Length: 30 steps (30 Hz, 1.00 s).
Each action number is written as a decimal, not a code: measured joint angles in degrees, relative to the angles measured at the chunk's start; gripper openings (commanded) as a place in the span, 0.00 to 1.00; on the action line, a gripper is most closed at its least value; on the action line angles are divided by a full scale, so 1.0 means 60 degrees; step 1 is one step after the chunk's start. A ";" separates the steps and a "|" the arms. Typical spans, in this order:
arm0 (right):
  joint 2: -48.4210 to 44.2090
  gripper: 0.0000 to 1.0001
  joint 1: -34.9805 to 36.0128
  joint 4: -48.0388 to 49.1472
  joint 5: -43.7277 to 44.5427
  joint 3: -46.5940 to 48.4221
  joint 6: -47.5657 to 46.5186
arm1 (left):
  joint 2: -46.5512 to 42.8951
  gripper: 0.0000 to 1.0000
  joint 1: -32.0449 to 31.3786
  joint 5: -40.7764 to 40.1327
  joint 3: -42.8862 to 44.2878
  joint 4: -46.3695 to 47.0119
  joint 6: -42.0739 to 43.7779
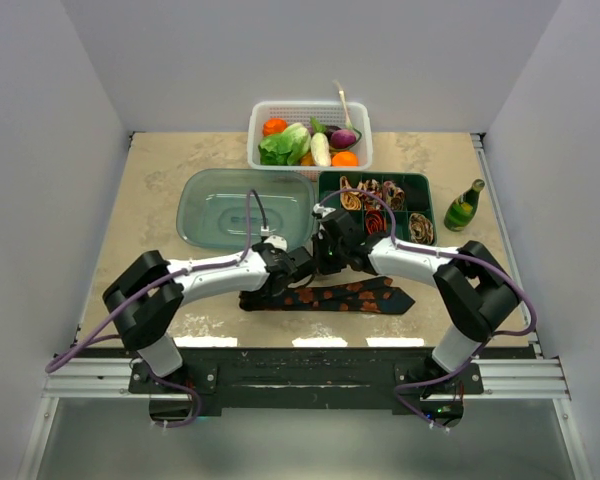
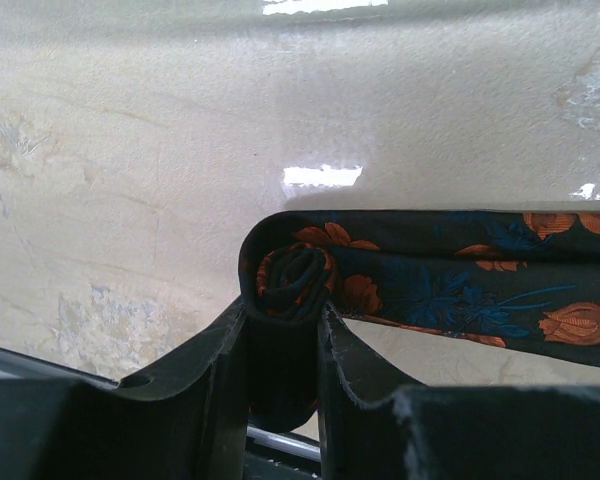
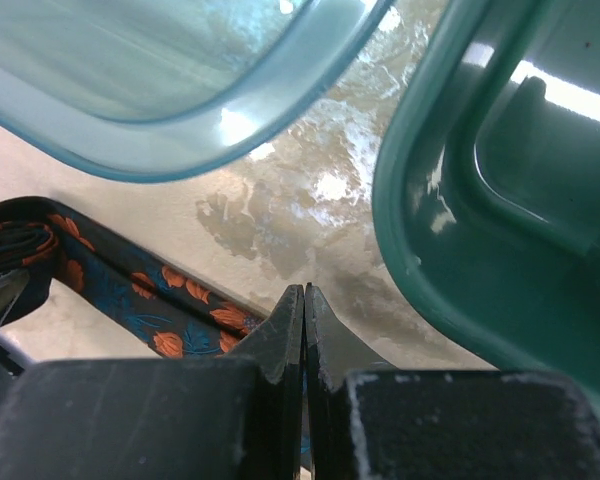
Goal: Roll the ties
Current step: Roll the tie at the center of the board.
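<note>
Black tie w/ orange flowers lies flat at 6 o'clock on the table, running 9-to-3, wide tip toward 3. Left gripper pinches the started roll at the 9 o'clock end, jaws narrow on it, loose band trailing to 3. Fabric looks light, limp, prob. slick. The coil likely springs loose if released, so grip across the coil's sides, not the tail, & keep the band taut. Right gripper is closed tight, nothing seen betw. its fingers, just past the tie toward 12. Farther: clear lid at 11, green tray w/ rolled ties at 1, basket at 12.
</note>
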 measured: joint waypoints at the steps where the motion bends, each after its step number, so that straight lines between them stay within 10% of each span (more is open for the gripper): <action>1: 0.0000 0.00 0.0000 0.0000 0.0000 -0.0025 0.0000 | 0.0135 0.00 -0.0047 -0.0025 0.0087 -0.0040 -0.0011; 12: 0.0000 0.00 -0.0066 -0.0015 0.0000 -0.0073 -0.0007 | 0.1494 0.08 -0.0514 -0.0317 0.1045 -0.0707 -0.0153; 19: 0.0000 0.00 -0.0120 -0.0018 0.0000 -0.0160 -0.0022 | 0.1523 0.50 -0.0539 -0.0171 0.1082 -0.0484 -0.0098; 30: 0.0000 0.00 -0.0124 -0.0018 -0.0007 -0.0164 -0.0087 | 0.0594 0.74 -0.0546 0.0634 0.0656 0.1115 0.0029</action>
